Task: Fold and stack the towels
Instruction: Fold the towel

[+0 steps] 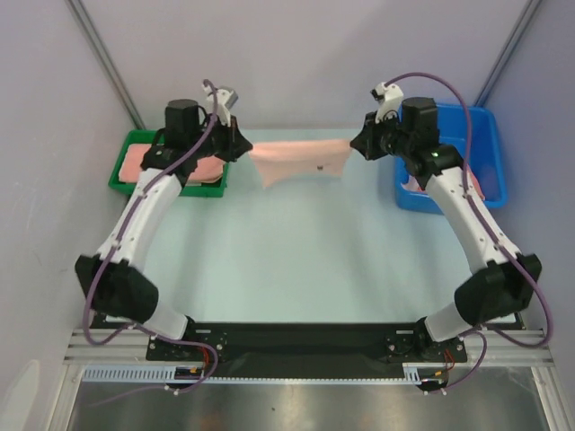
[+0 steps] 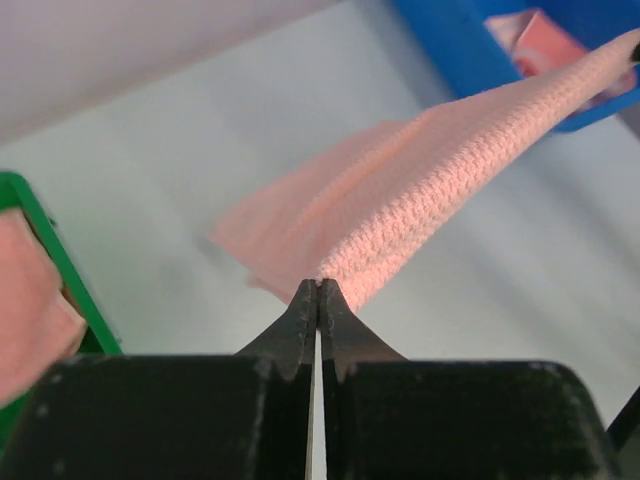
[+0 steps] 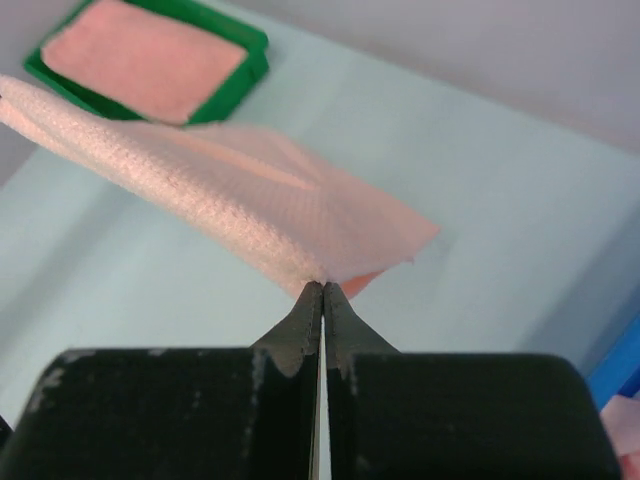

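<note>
A peach towel with a small dark motif hangs stretched in the air between my two grippers at the far middle of the table. My left gripper is shut on its left corner; in the left wrist view the towel runs away from the closed fingertips. My right gripper is shut on its right corner; the right wrist view shows the towel leaving the closed tips. A folded peach towel lies in the green tray. More pink cloth lies in the blue bin.
The green tray stands at the far left, the blue bin at the far right. Grey walls with metal posts close the back and sides. The arm bases sit on a black rail at the near edge.
</note>
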Motion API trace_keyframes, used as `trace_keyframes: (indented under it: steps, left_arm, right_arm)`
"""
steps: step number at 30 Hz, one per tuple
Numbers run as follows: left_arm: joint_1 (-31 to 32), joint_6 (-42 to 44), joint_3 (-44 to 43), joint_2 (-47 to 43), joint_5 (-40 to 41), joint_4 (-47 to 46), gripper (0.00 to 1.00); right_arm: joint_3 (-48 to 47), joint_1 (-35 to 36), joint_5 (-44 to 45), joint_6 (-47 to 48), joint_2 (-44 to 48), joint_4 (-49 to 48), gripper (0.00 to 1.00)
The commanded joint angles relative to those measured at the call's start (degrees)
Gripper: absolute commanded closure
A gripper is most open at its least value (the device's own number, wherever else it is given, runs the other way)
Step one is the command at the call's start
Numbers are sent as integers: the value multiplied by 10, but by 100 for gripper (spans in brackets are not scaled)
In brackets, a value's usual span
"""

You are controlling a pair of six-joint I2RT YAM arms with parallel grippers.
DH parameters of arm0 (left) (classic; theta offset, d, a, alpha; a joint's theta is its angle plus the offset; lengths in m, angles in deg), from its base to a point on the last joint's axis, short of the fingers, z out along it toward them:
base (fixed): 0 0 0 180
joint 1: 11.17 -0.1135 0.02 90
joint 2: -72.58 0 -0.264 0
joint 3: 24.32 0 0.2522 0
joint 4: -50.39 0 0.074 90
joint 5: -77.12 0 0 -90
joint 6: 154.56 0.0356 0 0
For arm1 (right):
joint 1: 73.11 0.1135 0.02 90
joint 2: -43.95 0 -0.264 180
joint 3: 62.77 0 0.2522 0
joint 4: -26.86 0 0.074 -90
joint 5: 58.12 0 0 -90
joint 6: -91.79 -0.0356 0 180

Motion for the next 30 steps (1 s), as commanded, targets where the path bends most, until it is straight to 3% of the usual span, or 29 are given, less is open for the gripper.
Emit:
trace_keyframes:
  steps: [1,7,10,16,20,24,30]
  left_arm:
    - [-3,-20,12,-71,-10,-21,100]
    - [-1,-34,76,-166,-61,-28,100]
    - [11,-36,97,-209,-62,13,99]
    - [27,-63,108,-209,-8,96,100]
    - [20,-91,170,-141,14,84,100]
    - [11,-108,221,-66,18,2,100]
    - [2,-112,193,85,-3,-137,100]
  right_arm:
    - [3,6,15,7,64,-22,100]
    - [62,22,2,9,164,-15,100]
    - [97,43,4,4,211,8,100]
    - [194,66,2,-28,258,-9,100]
    - [257,63,-5,-37,200,-52,100]
    - [290,44,-31,-35,112,-138,100]
    - [245,27,-56,-16,-59,-268,100]
